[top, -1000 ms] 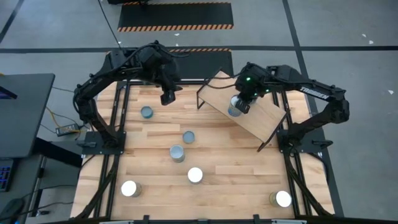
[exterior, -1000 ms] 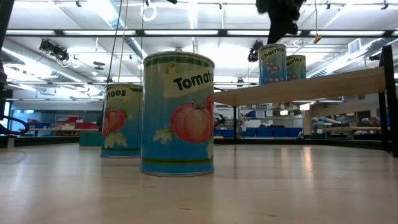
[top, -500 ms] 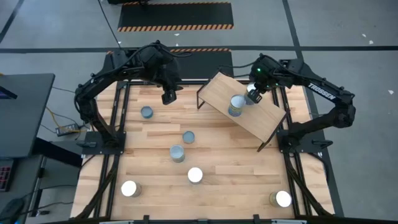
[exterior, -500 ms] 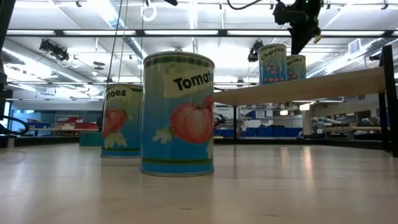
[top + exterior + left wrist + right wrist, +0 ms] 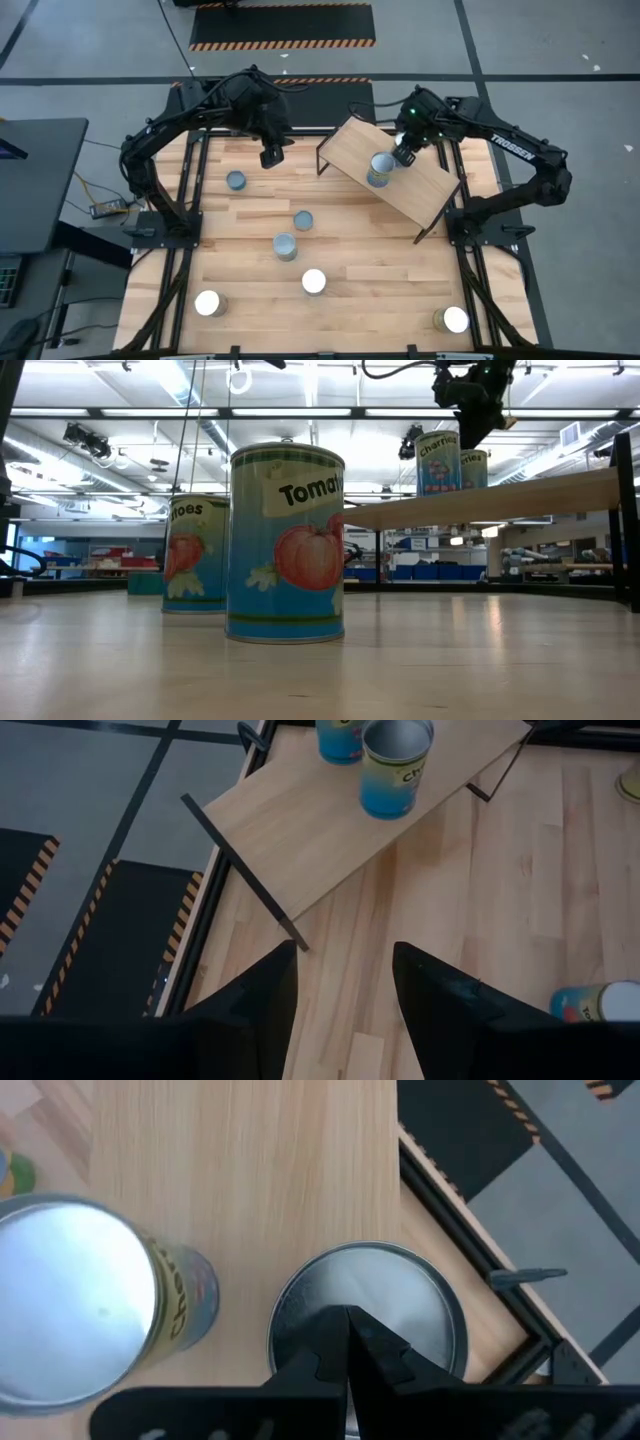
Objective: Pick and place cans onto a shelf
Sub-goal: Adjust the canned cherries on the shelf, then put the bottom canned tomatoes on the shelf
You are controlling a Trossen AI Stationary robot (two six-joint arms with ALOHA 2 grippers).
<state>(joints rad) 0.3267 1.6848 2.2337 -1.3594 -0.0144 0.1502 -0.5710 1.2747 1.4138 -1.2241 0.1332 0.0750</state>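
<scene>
The right gripper, fingers pressed together and empty, is now being held nearer two silver-topped cherry cans standing on the light-wood, black-framed shelf. The left gripper is unchanged, fingers partly parted, empty.

The nearest can reads "Tomat"; the can behind, "toes"; a shelf can, "Cherries"; the right arm, "TROSSEN".

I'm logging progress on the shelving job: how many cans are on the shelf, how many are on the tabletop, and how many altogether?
Cans on the shelf: 2
Cans on the tabletop: 6
Total: 8
</scene>
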